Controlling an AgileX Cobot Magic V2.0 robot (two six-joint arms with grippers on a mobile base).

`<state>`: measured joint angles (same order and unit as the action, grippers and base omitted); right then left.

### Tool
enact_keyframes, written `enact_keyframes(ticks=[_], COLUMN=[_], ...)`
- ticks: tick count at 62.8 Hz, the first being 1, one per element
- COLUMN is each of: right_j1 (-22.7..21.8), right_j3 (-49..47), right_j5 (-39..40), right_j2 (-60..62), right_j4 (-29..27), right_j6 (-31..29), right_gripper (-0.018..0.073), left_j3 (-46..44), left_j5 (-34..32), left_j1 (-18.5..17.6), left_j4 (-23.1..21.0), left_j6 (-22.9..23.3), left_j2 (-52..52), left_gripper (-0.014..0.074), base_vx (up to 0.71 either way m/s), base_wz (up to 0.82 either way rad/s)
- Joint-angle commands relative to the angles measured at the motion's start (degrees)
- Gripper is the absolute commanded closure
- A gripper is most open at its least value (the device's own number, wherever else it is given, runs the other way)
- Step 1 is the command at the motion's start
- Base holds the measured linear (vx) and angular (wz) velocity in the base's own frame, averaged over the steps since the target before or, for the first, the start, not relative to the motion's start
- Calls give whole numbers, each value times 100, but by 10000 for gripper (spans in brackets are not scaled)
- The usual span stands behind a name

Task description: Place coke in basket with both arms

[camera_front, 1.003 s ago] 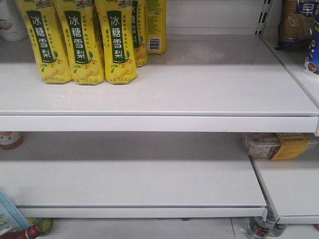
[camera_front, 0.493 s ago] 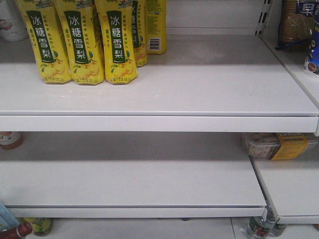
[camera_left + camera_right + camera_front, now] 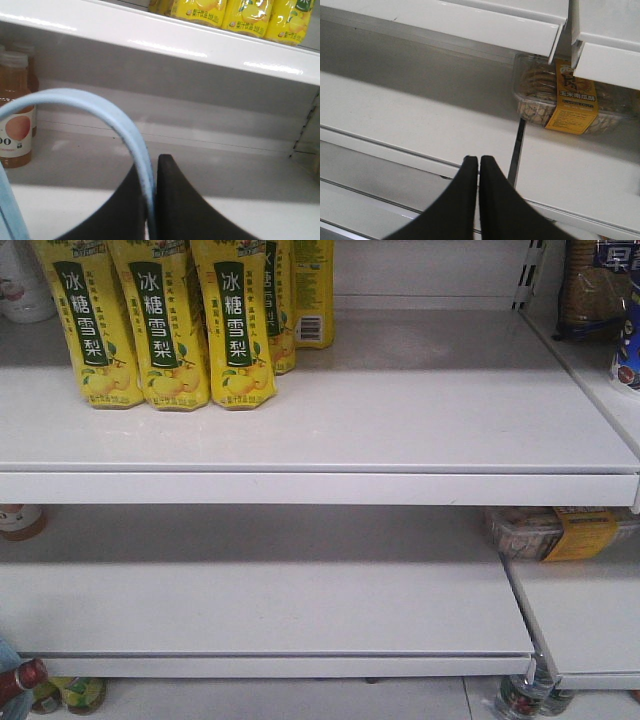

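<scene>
White shop shelves [image 3: 320, 430], yellow drink bottles [image 3: 160, 325] at the top shelf's left, left gripper [image 3: 151, 200] pinched on the blue basket [image 3: 127, 127] handle, right gripper [image 3: 479, 192] closed, holding nothing, coke [image 3: 20, 680] at bottom left.

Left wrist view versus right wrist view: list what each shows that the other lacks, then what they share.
Only the left wrist view: the left end effector shut on the basket's light blue handle, an orange drink bottle, and yellow bottles above. Only the right wrist view: the right end effector shut on nothing, and a clear snack box with a yellow label. Both show white shelves.
</scene>
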<state>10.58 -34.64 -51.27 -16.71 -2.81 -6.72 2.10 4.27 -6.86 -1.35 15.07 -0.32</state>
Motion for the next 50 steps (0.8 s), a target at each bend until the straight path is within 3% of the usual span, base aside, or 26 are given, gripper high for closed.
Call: enact_keyframes(ticks=[1,50], right_j1=[-27,-27], right_j3=[-171,-171], right_j5=[376,376], right_j2=[-67,-67], right_j4=[23,23], right_j6=[-19,-19], right_gripper=[561,561], left_j3=[24,24], left_j5=[-790,-790], left_j1=[7,7], left_j4=[321,277], left_j6=[-192,-198], left_j2=[-131,-131], left_gripper=[602,602], base_vx=[0,0], base_wz=[0,0])
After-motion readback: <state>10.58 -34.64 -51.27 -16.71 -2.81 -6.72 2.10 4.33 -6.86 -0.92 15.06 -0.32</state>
